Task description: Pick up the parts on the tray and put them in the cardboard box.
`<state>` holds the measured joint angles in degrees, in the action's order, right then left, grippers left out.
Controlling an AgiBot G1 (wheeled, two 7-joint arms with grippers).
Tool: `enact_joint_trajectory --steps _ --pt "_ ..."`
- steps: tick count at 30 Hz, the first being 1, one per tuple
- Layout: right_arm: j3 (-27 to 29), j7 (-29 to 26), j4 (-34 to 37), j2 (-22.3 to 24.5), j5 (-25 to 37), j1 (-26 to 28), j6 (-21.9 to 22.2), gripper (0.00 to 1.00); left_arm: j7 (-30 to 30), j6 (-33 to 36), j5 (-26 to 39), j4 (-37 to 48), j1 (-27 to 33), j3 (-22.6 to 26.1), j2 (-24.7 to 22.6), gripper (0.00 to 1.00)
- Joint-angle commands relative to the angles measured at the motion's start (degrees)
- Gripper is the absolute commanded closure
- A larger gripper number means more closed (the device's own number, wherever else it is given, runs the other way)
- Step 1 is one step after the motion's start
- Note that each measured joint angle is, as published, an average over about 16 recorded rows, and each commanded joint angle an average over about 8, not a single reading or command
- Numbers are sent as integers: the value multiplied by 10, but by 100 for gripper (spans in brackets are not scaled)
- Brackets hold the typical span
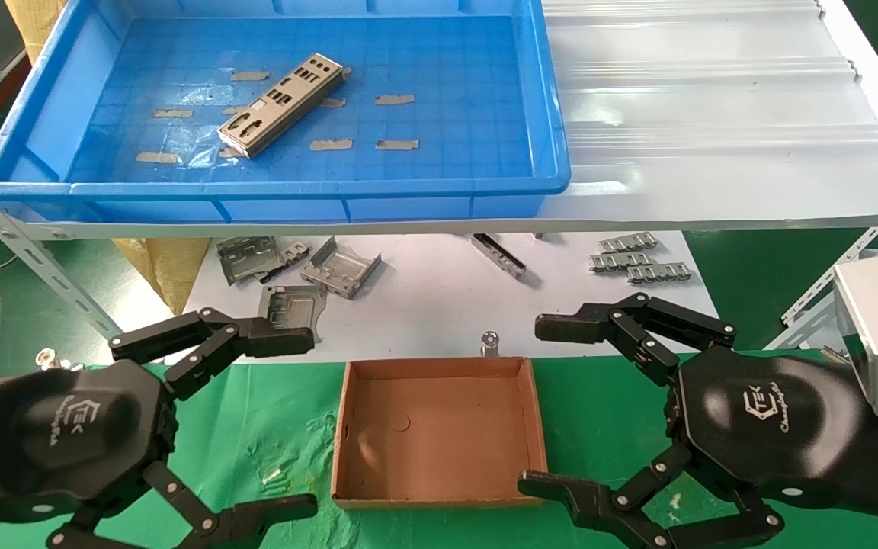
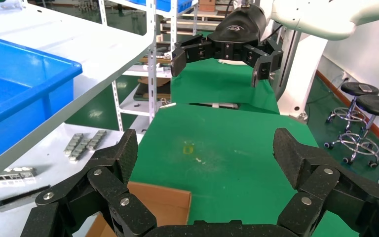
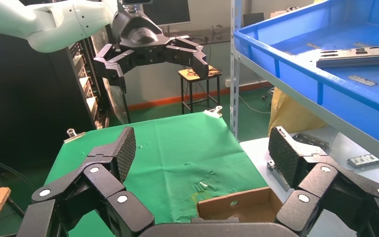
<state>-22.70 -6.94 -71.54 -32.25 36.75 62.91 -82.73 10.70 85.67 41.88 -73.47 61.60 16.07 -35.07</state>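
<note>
the parts [image 1: 283, 105] lie as a small stack of flat metal plates on the floor of the tray [image 1: 50, 114], which stands on the white shelf [image 1: 713, 114]. the box [image 1: 439, 427] is below, on the green cloth [image 1: 271, 427], with nothing in it. the left gripper [image 1: 298, 423] hangs just left of the box with its fingers spread wide and holding nothing. the right gripper [image 1: 549, 404] hangs just right of the box, also spread wide and holding nothing. grey brackets [image 1: 309, 271] lie on the white sheet [image 1: 439, 305] behind the box
</note>
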Motion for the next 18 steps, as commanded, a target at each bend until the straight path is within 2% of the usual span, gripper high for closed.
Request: enact_joint_trajectory --steps 1,10,18 --pt "0 0 0 0 0 0 0 0 0 0 0 0 0 0 0 0" --pt "0 0 0 0 0 0 0 0 0 0 0 0 0 0 0 0" --pt "0 0 0 0 0 0 0 100 0 0 0 0 0 0 0 0"
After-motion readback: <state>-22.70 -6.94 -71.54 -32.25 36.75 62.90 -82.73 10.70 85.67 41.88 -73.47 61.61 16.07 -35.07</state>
